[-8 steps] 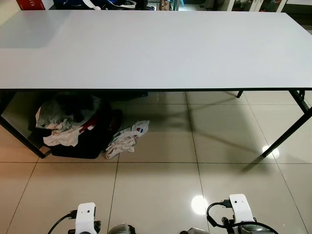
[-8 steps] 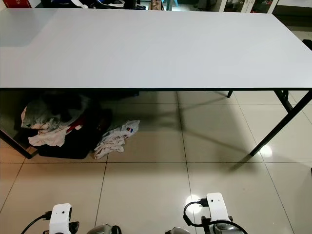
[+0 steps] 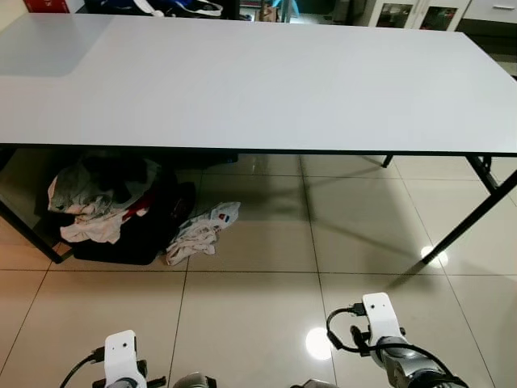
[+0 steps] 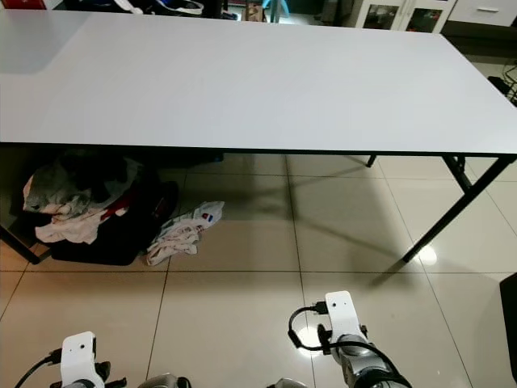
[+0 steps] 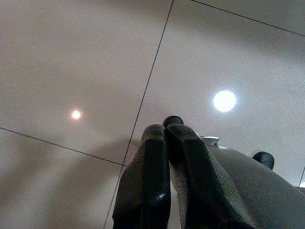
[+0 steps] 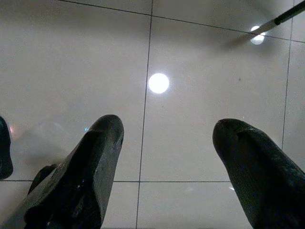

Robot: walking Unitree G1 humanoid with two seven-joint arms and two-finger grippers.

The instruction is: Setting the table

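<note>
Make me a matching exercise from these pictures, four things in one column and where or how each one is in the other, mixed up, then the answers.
Column one:
1. left gripper
2. right gripper
3. pile of clothes
4. white table

Column two:
A. fingers spread apart over the tiles
B. on the floor under the table's left end
C. top bare
D. fingers pressed together

Pairs: 1-D, 2-A, 3-B, 4-C

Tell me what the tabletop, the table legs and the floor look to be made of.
Tabletop: probably laminate or plastic board, a smooth matte pale grey with a thin dark edge. Table legs: likely black-painted metal, being thin and straight. Floor: glazed ceramic or stone tile, glossy, with grout lines and mirrored ceiling lights.
</note>
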